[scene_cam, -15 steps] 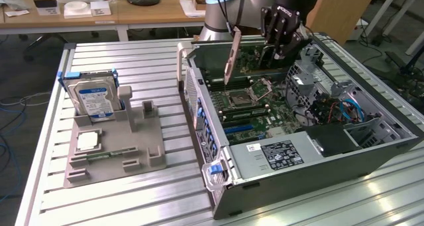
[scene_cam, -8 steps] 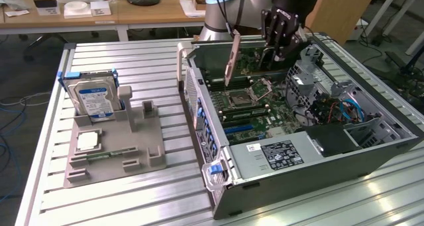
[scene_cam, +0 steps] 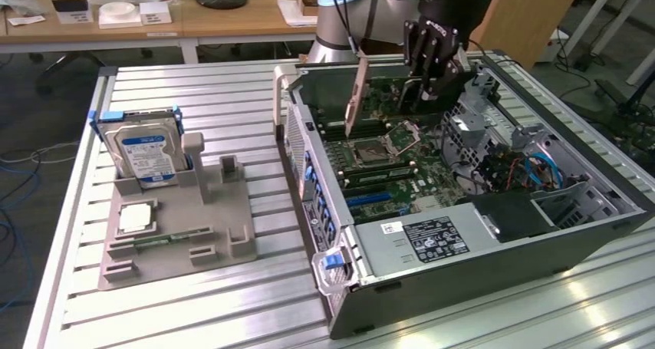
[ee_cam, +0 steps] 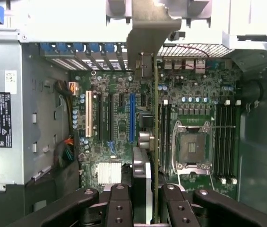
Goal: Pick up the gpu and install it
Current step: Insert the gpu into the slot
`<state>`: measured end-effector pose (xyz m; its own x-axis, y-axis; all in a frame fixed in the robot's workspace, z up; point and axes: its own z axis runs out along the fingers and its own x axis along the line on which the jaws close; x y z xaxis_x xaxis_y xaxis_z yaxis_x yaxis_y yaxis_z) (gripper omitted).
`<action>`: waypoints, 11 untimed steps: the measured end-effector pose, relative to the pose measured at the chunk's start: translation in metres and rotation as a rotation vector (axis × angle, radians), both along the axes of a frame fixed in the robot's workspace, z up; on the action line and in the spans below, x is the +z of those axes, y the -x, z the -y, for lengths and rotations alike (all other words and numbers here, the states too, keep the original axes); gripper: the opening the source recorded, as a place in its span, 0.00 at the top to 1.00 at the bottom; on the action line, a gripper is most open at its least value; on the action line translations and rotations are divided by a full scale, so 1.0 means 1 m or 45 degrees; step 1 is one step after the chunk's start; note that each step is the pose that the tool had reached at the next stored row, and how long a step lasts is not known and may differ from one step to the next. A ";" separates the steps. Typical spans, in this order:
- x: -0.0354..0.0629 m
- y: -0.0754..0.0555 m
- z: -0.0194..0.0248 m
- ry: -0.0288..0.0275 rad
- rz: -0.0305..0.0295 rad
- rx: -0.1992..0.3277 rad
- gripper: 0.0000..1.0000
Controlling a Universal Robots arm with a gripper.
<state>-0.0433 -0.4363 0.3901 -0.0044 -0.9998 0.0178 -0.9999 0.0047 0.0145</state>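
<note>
Black fingers (ee_cam: 124, 208) of the tool (ee_cam: 145, 210) sit nearest the wrist lens, clenched narrowly on the gpu (ee_cam: 155, 142), seen edge-on with its pale bracket (ee_cam: 147, 33) at the far end. Beneath the tool: motherboard (ee_cam: 119, 118), blue slot (ee_cam: 132, 117), CPU socket (ee_cam: 192, 146). Exterior view adds the tool (scene_cam: 430, 84) above the open computer case (scene_cam: 532, 234), gpu (scene_cam: 355, 96) upright beside it; hard drive (scene_cam: 146, 153) well apart on the counter (scene_cam: 235, 96).

Case walls (scene_cam: 307, 126) and drive cage (scene_cam: 481, 115) hem the motherboard (scene_cam: 384, 153)

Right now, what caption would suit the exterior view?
Robot hand holds the gpu edge-on above the motherboard inside the open computer case.
</note>
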 end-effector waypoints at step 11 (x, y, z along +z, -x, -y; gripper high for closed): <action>-0.0050 0.002 0.0003 0.0001 -0.0006 -0.001 0.72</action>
<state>-0.0455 -0.4366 0.3851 -0.0051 -0.9998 0.0179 -0.9999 0.0054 0.0150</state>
